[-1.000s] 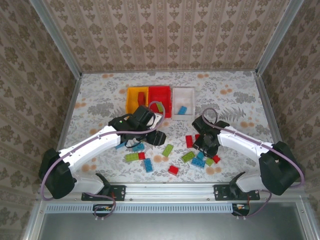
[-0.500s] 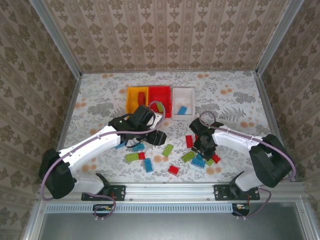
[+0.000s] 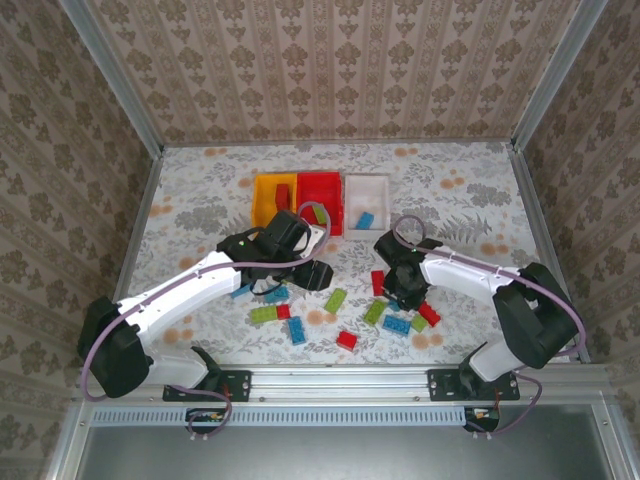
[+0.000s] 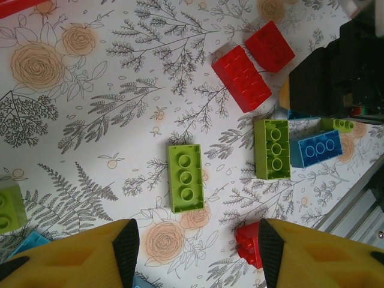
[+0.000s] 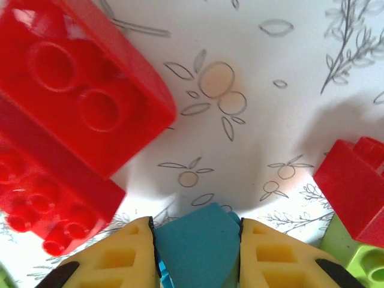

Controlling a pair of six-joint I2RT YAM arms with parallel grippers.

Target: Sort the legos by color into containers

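I took the red bin (image 3: 328,192) as my marker. The yellow bin (image 3: 262,205) sat right against its left side and the white bin (image 3: 368,185) just beside its right, with one blue piece lying in the white one. The loose bricks (image 3: 297,330), red, green and blue mixed, were scattered on the table (image 3: 200,190) on the arms' side of the red bin. The right gripper (image 5: 197,231) was down among them, to the near right of the red bin. Its yellow fingers (image 5: 114,258) pressed both sides of a blue brick (image 5: 198,249), pinching it. The left gripper (image 4: 195,240) hung just in front of the red bin, spread with nothing between its fingers, above a green brick (image 4: 185,178) lying flat.
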